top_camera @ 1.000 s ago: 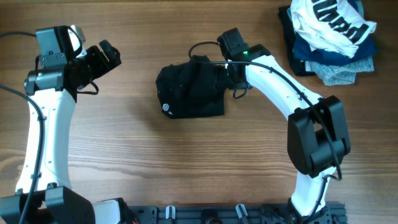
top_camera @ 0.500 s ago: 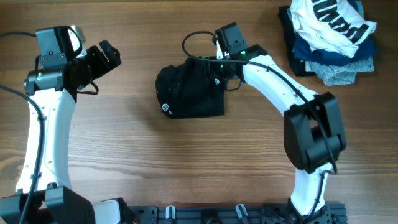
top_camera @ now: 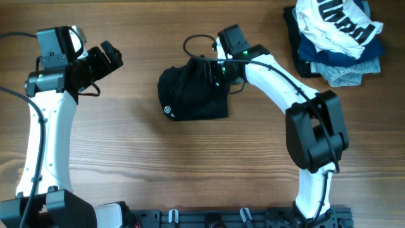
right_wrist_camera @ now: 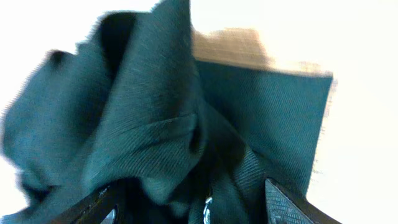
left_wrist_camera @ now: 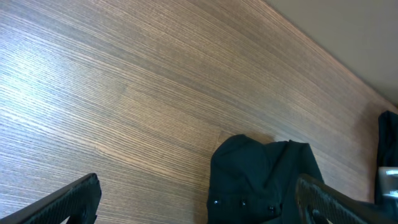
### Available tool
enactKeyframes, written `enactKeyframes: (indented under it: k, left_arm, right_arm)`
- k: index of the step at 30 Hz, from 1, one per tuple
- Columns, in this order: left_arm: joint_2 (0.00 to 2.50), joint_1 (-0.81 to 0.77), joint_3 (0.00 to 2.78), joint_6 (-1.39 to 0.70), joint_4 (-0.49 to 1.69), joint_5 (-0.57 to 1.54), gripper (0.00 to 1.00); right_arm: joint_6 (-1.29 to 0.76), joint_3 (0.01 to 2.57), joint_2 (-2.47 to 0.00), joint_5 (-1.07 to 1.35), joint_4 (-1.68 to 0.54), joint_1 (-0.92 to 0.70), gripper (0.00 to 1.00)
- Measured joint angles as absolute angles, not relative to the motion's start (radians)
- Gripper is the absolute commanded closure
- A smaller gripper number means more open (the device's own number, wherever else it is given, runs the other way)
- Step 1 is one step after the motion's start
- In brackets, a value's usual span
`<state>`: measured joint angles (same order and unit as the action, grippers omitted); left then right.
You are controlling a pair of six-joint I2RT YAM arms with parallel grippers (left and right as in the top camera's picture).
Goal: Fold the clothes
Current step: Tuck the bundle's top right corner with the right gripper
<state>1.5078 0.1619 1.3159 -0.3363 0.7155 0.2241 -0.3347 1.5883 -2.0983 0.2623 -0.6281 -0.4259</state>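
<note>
The wooden surface (top_camera: 126, 164) carries everything. The black T-shirt (top_camera: 193, 95) lies near its middle as a crumpled lump rather than a flat sheet, so I judge the folding barely begun and the step in hand to be opening the cloth out.

A stack of other garments (top_camera: 335, 44) sits well apart, beyond the T-shirt's far right, and should stay out of this.

The right arm (top_camera: 285, 95) reaches in from the T-shirt's right, and the right pincer (top_camera: 214, 69) is at the T-shirt's far right edge. In the wrist view its fingers (right_wrist_camera: 102, 199) stand apart with a thick bunch of cloth between them. Whether they bite on it I cannot tell.

The left pincer (top_camera: 106, 57) is spread, holds nothing, and is well to the T-shirt's left. The small white logo (top_camera: 169, 111) shows at the T-shirt's near left corner.

To do this well, the right pincer should take one edge, hem or shoulder, not a wad, since a wad would likely drag the whole lump. The left pincer should then come to the logo side, and the two should draw the cloth apart, low and slow.
</note>
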Motion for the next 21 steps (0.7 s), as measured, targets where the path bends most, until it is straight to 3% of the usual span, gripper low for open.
enactKeyframes:
  k: [18, 21]
  left_arm:
    - [1.508, 0.162, 1.316, -0.336, 0.715, 0.22, 0.0]
    - [1.508, 0.162, 1.316, -0.336, 0.715, 0.22, 0.0]
  right_arm:
    - [-0.335, 1.613, -2.068, 0.274, -0.556, -0.42, 0.39]
    - [-0.335, 1.613, -2.082, 0.274, -0.556, -0.421, 0.53]
